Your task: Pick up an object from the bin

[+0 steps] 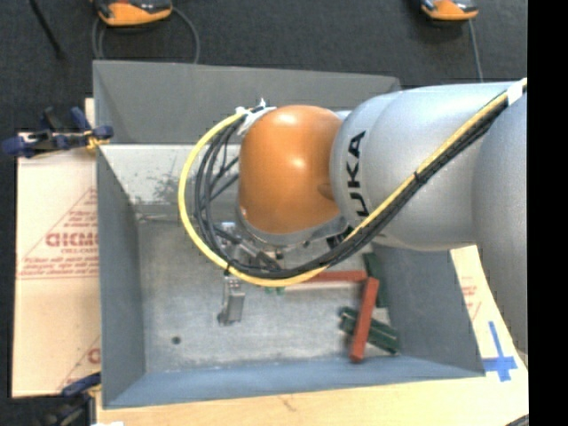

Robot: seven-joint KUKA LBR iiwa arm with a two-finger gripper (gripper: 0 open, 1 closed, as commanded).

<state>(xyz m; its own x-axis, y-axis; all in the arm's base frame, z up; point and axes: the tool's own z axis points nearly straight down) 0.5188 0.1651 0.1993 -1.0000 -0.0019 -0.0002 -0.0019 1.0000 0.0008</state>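
We see arm, orange cover, reaching over grey bin. Red and dark green sticks heaped on bin floor at right. Tool low over bare floor left of centre, well apart from sticks; spread or pressed together, we cannot tell.

So over at the right side of the bin, a small pile is seen: a reddish-orange bar is laid tilted across a dark green strip, touching it. A second orange bar is laid flat just behind them, partly covered.
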